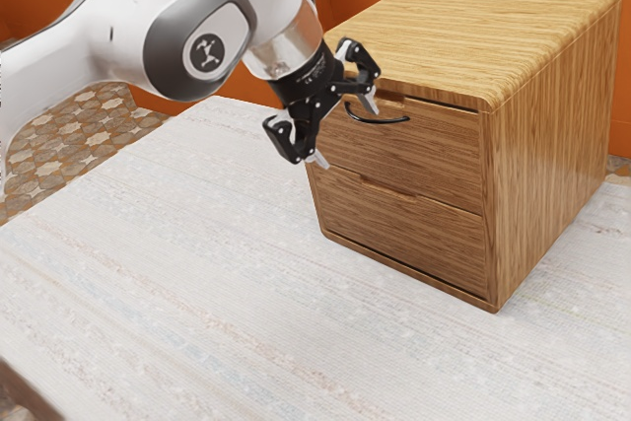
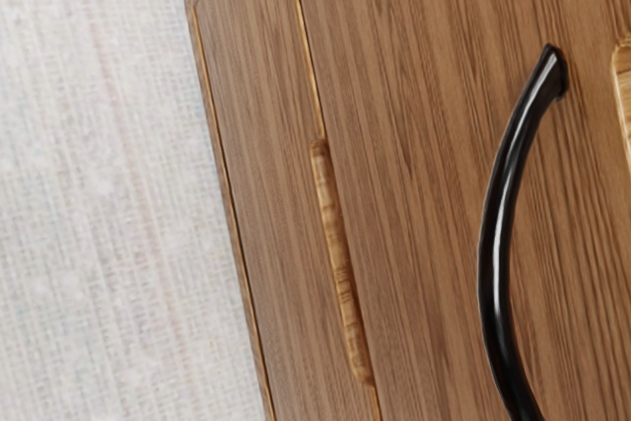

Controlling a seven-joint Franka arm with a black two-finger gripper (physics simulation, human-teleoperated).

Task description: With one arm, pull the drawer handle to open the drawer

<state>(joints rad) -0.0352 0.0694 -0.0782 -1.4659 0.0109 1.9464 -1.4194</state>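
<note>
A wooden cabinet stands on the desk at the exterior view's right, with two drawer fronts facing the arm. The upper drawer carries a black bow-shaped handle. The handle's long axis runs level along the drawer front, parallel to the cabinet's top edge, and its curve bulges outward from the wood toward the arm. A thin dark gap shows between the upper drawer's top edge and the cabinet top; whether the drawer is drawn out at all cannot be told. The lower drawer sits beneath it, with a shallow wooden lip on its upper edge. The arm enters from the exterior view's upper left, and the end effector is held right against the upper drawer front, at the end of the handle nearer the cabinet's corner. Its fingers stand wide apart. One finger is up by that end of the handle, the other is lower and clear of it, and nothing is clamped between them. In the wrist view the handle appears close ahead as a glossy black arc against the wood grain. The lower drawer's lip lies beside it, and the desk lies beyond the cabinet's edge.
</note>
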